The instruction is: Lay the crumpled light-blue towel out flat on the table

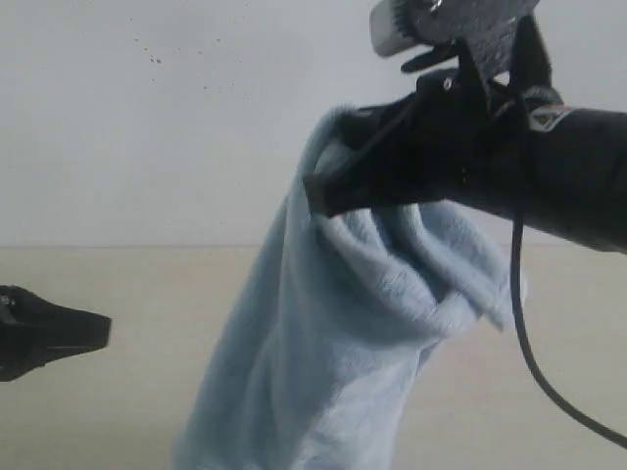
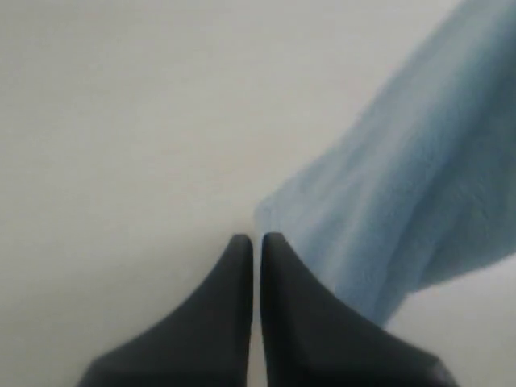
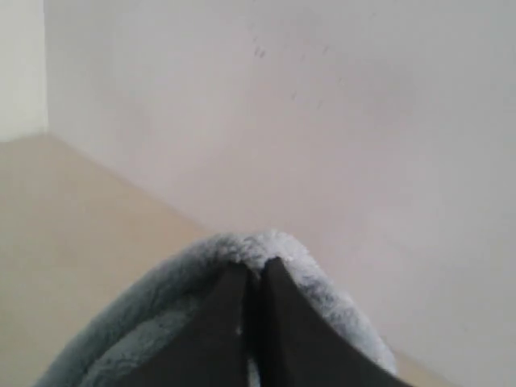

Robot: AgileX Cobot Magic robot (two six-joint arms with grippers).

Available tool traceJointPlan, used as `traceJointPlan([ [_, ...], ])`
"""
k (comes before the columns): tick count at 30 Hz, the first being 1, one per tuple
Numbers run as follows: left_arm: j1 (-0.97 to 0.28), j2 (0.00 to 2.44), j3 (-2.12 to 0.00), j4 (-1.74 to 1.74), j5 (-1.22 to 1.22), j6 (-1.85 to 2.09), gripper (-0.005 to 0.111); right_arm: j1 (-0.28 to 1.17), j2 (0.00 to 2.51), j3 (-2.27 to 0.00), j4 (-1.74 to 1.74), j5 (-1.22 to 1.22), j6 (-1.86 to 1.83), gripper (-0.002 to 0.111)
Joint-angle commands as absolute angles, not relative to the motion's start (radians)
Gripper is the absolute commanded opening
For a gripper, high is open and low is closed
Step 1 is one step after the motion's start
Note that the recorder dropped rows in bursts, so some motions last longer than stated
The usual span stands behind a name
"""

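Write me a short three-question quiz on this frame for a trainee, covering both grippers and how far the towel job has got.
1. True or false: the left gripper is shut on the towel.
2. Multiple choice: the right gripper is
A) open above the towel
B) shut on a fold of the towel, holding it up
C) resting empty on the table
3. Short answer: is the towel spread flat on the table yet?

Key:
1. False. Its jaws are shut on nothing, beside the towel.
2. B
3. No. It hangs bunched from the right gripper.
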State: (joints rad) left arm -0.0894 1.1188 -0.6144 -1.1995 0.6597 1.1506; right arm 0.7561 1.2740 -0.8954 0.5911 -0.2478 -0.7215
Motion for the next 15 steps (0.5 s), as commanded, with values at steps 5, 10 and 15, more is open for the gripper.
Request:
traceJointPlan([
  [5,-0.093,1.187,-0.622,-1.536,1.187,1.707,0.004,0.756,1.267,-0.909,0.591,-0.266,-0.735,0.0],
  [10,-0.093,1.2,-0.622,-1.559,1.178,1.705,0.004,0.756,1.277,-0.909,0.591,-0.064,-0.733,0.0],
  [15,-0.093,1.2,-0.62,-1.574,1.187,1.703,0.004,0.756,1.343,-0.909,0.591,0.107,-0.733,0.0],
])
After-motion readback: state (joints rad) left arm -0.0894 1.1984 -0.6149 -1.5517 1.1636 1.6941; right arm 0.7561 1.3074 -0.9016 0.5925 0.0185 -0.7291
